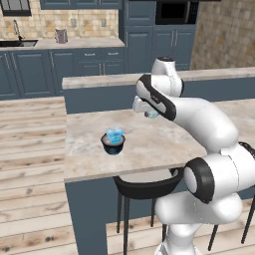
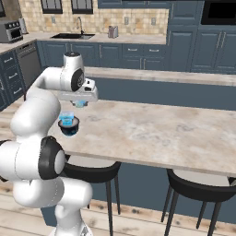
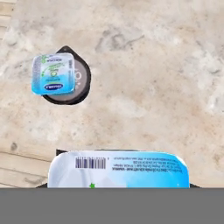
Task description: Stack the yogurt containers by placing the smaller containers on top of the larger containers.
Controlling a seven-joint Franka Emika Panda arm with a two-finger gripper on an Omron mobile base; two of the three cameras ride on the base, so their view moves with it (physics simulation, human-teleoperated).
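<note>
On the marble bench (image 1: 149,144) the dark tub (image 1: 113,145) stands near the front left edge with one blue cup (image 1: 114,133) sitting on its top. The gripper (image 1: 151,114) hangs above the bench, behind and to the right of the tub and well apart from it, its jaws pinching the second blue cup (image 3: 119,169). In the hand view this held cup lies right at the bottom by the jaws, with the stacked tub up and to the left.
</note>
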